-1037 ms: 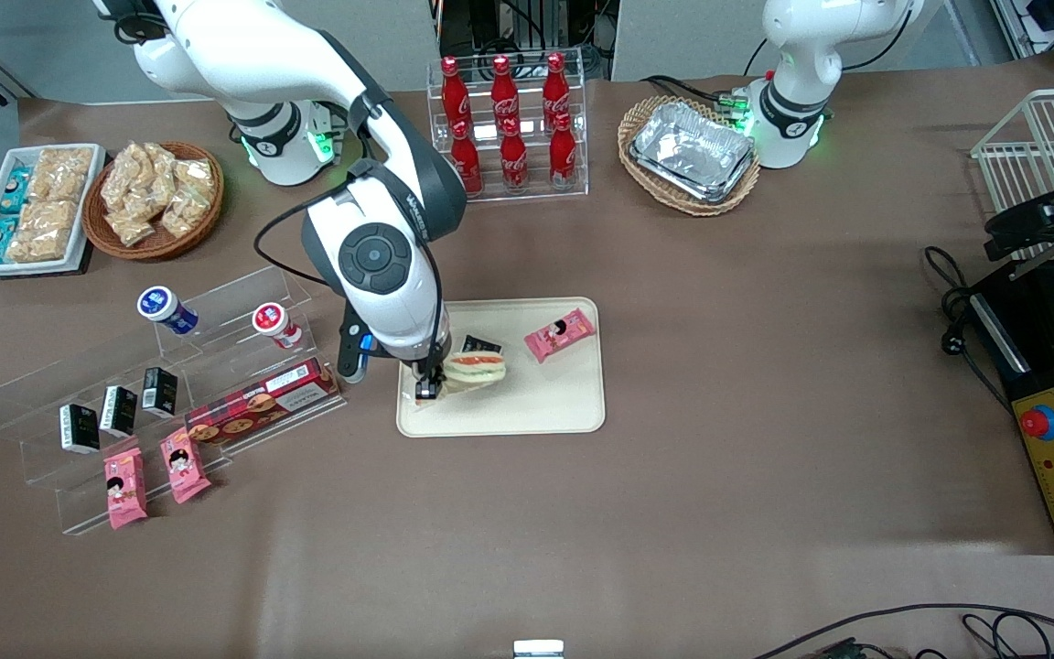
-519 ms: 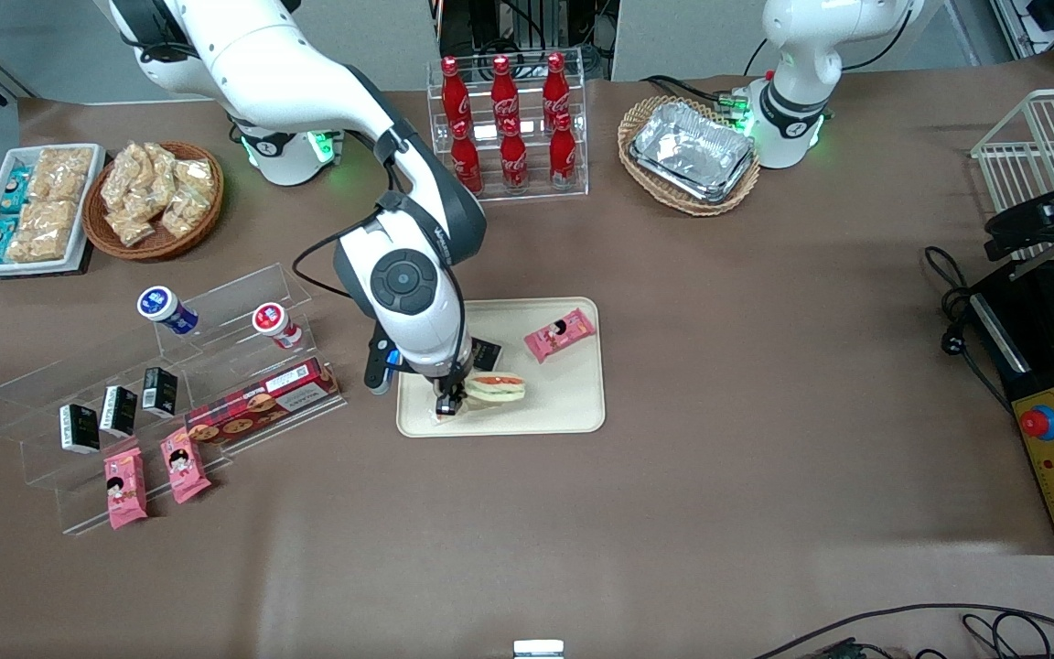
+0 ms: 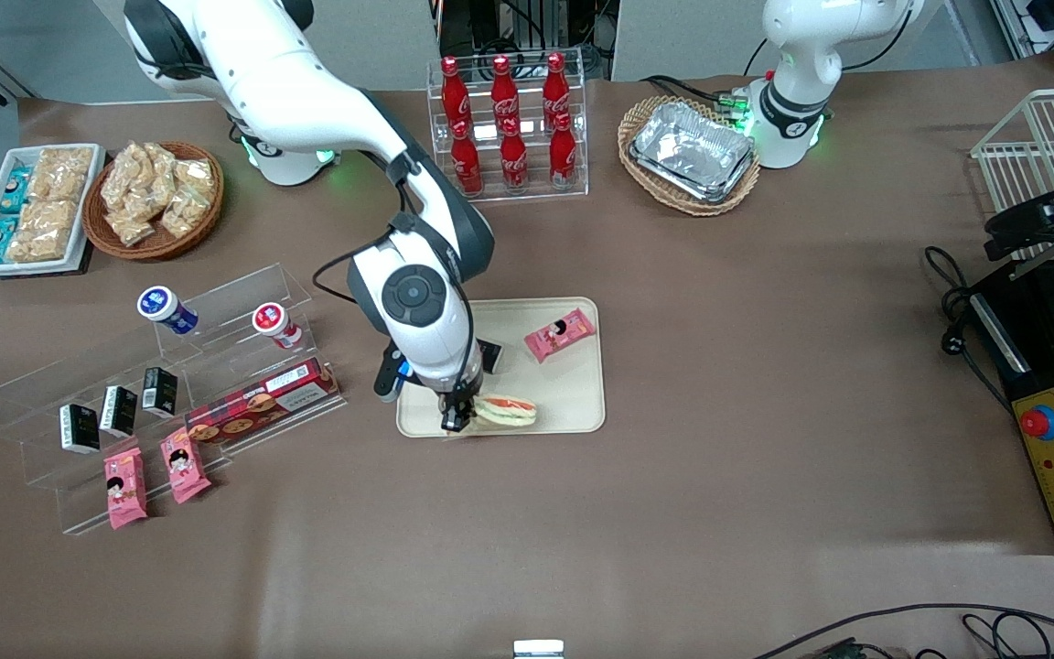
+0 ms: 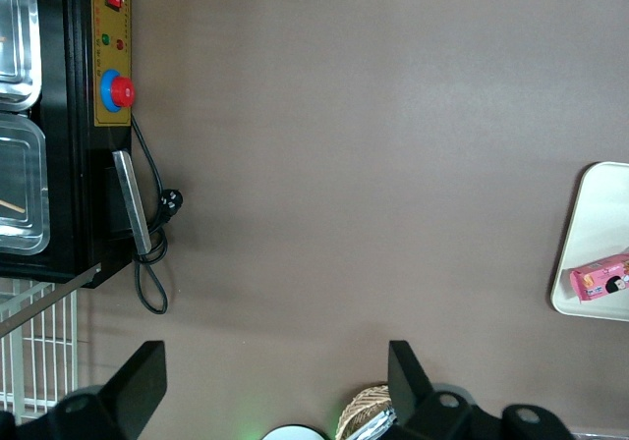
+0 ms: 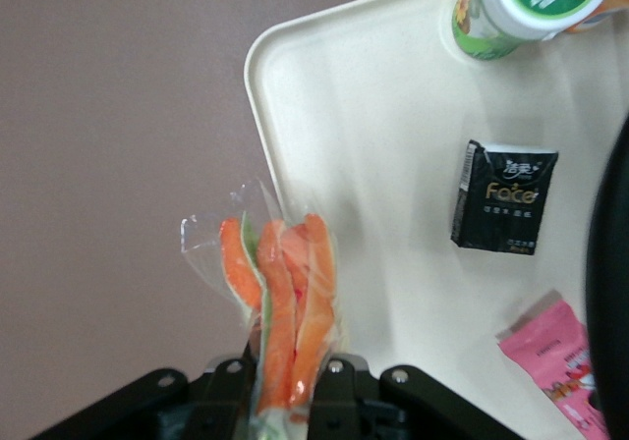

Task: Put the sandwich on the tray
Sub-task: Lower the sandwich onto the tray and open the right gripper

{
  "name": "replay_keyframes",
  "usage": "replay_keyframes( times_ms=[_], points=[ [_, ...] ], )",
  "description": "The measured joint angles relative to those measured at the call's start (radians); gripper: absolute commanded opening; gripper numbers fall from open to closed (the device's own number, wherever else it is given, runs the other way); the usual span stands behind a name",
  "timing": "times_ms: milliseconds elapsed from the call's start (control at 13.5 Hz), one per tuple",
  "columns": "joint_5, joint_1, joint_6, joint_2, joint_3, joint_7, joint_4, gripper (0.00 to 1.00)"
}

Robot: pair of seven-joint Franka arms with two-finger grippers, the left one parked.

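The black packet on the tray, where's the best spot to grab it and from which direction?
My judgement: come straight down on the black packet, which lies flat on the tray, and pinch its two long edges; bare tray flanks them. The gripper is now shut on the sandwich.

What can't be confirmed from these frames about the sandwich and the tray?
- The sandwich is held clear of the tray, but no view shows its underside.
- Black packet: in the front view the arm covers most of it.
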Motion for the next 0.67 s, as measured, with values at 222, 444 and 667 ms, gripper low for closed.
replay_keyframes(
  times_ms=[222, 444, 667],
  points=[
    [0.000, 0.005, 0.010, 0.057, 0.001, -0.007, 0.012, 0.06],
    [0.000, 0.025, 0.016, 0.099, 0.001, -0.032, 0.014, 0.07],
    [-0.003, 0.033, 0.018, 0.098, 0.001, -0.040, 0.026, 0.07]
  ],
)
